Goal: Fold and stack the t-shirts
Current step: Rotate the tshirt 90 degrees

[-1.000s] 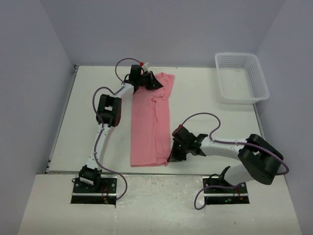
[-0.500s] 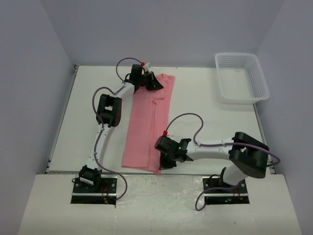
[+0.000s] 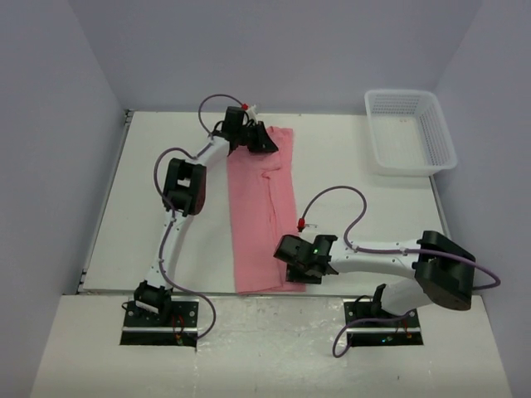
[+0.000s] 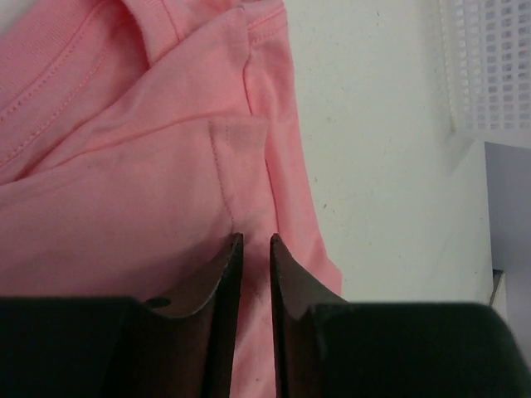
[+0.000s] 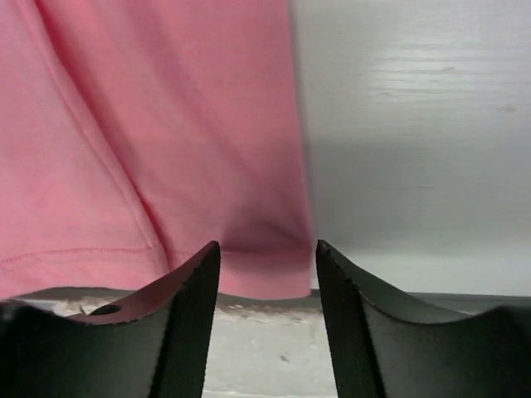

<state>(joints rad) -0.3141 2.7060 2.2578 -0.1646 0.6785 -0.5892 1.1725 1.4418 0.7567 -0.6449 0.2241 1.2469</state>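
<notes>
The salmon-pink t-shirt (image 3: 261, 211) lies folded into a long narrow strip down the middle of the table. My left gripper (image 3: 262, 141) rests at its far end. In the left wrist view its jaws (image 4: 254, 247) stand a narrow gap apart over the t-shirt (image 4: 141, 157), with flat fabric showing in the gap. My right gripper (image 3: 309, 272) is at the strip's near right corner. In the right wrist view it (image 5: 267, 249) stands open, and the corner of the t-shirt (image 5: 166, 124) lies just past its tips, not gripped.
A white mesh basket (image 3: 411, 131) stands at the back right corner and shows at the top right of the left wrist view (image 4: 489, 58). The shirt's near hem lies at the table's front edge (image 5: 373, 292). Grey walls close in the table on three sides.
Both grippers have gone from shut to open. The shirt's near end swung left, then back right with the right gripper, and the strip now lies straighter.
</notes>
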